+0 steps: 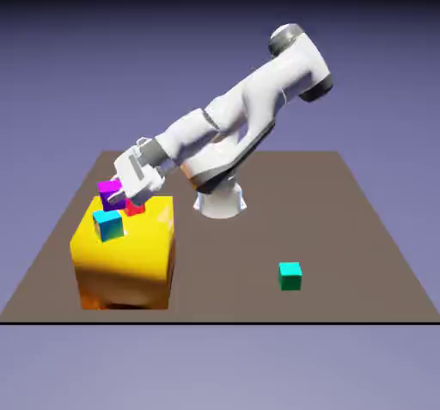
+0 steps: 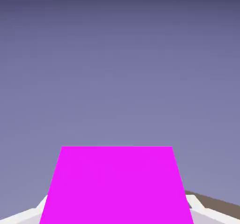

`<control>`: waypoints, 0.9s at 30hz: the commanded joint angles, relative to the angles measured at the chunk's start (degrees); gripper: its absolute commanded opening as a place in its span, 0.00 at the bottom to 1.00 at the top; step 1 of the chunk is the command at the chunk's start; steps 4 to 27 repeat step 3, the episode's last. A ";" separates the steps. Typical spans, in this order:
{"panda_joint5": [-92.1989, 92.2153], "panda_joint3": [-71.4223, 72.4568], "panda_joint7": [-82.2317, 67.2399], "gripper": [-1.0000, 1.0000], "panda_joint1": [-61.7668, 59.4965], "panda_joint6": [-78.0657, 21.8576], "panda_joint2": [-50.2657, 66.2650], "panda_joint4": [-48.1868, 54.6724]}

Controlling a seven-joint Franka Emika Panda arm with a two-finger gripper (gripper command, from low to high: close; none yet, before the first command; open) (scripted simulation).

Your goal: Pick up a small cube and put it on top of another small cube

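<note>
Gripper (image 1: 123,186) fingers are closed on the purple cube (image 1: 110,194), holding it above the big yellow block (image 1: 125,258) at the exterior view's left. Just below and in front of it, the cyan-blue cube (image 1: 108,225) sits on the block's top face, with a red cube (image 1: 135,206) beside (partly hidden by the hand). Hand view shows the cube's magenta face (image 2: 117,185) large between pale fingertips (image 2: 194,204). Well apart, a green cube (image 1: 290,276) rests on the brown table (image 1: 344,228).
</note>
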 commanded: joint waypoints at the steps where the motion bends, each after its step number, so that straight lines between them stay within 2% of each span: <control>1: 0.03 0.29 0.01 0.00 -0.38 0.19 0.07 0.08; 2: 0.03 0.29 0.01 1.00 -0.38 0.19 0.07 0.08; 27: 0.03 0.29 0.01 1.00 -0.38 0.19 0.07 0.08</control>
